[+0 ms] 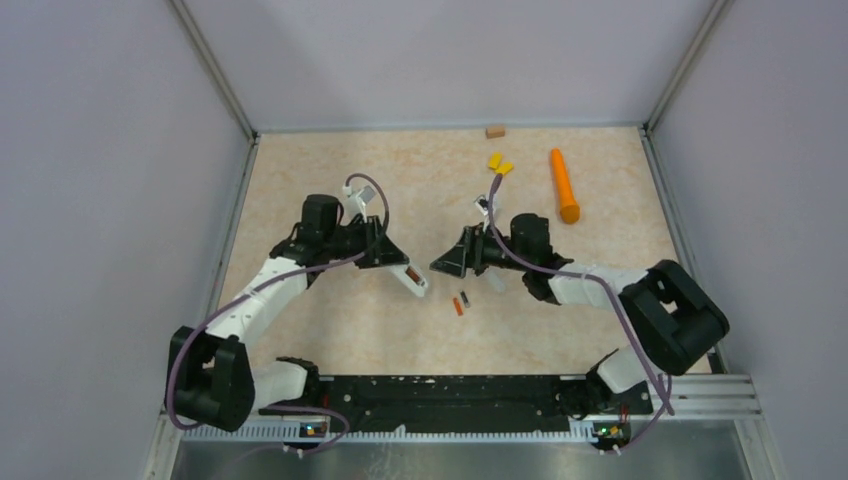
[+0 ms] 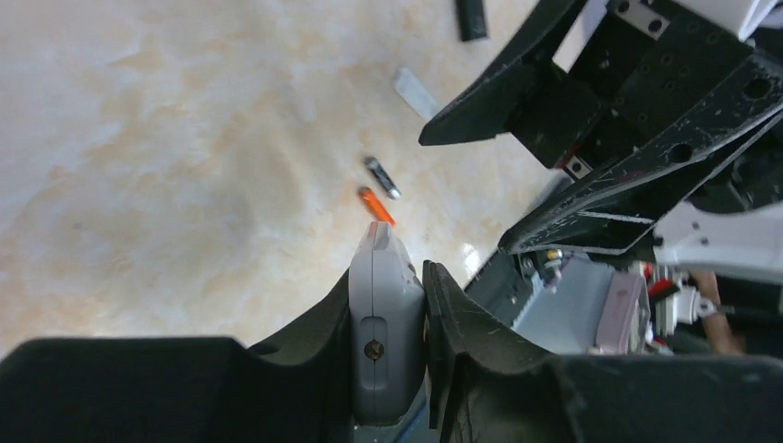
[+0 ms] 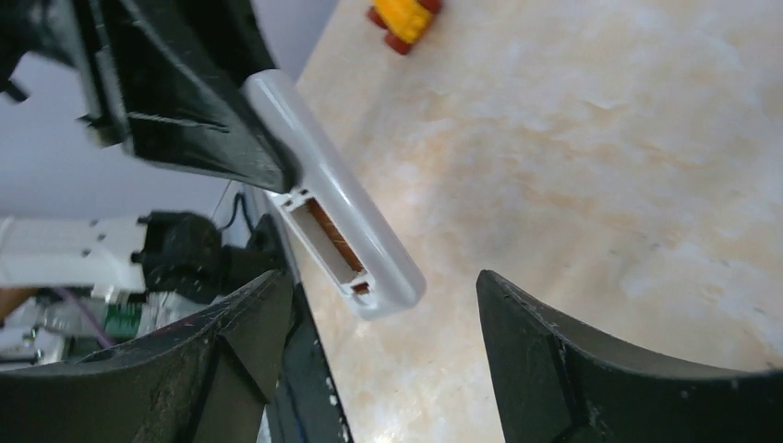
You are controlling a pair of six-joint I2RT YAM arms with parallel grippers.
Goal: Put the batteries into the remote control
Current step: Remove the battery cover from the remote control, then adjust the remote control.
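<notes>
The right gripper (image 3: 383,286) stands with its fingers wide apart and nothing between them. Straight ahead of its fingertips, and close, hangs the free end of the remote control (image 3: 337,221). The remote's long axis slants away from the gripper toward the left gripper (image 1: 400,262), which is clamped on the far end. The open battery bay faces the right wrist camera. Something reddish-brown shows inside it, but I cannot tell whether that is a cell or a contact.

Out of that camera's sight, the loose cells lie on the table (image 1: 330,330), below the right fingertips and a little back toward the arm bases. The orange-red battery (image 1: 458,306) and a dark battery (image 1: 465,298) lie just beside each other, roughly parallel. In the top view their long axes run mostly from far to near, with a slight tilt.

Both arms are near them, but only the right hand is free. Judging from this, it must move ahead so its fingers close on the remote's free end.
</notes>
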